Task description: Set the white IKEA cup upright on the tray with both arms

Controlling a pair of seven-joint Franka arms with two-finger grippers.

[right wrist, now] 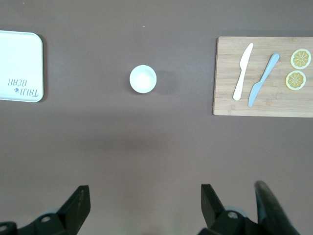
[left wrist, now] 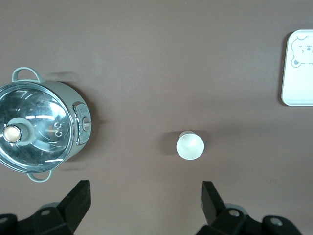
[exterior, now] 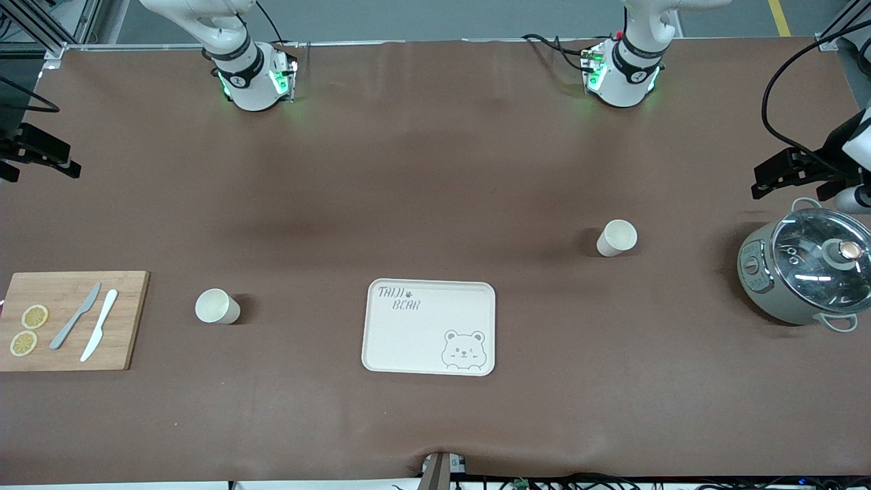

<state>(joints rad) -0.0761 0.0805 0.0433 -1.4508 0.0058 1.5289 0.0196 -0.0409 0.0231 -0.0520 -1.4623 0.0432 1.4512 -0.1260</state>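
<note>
brown table (exterior: 435, 170) holds two upright cups (exterior: 217, 306) flanking the tray (exterior: 429, 327); both claws (left wrist: 146, 200) (right wrist: 145, 201) hover open, well clear of them.

- The cream tray (exterior: 429, 327) (bear face on one corner) lay flat and bare.
- Two white cups (exterior: 217, 306) (exterior: 616, 238) stood upright on the table, apart from it.

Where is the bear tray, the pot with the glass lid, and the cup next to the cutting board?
bear tray (exterior: 422, 327): front view, bare middle of its floor.
pot with the glass lid (exterior: 806, 265): front view, on the glass lid.
cup beside the cutting board (exterior: 216, 306): front view, on its open mouth.
</note>
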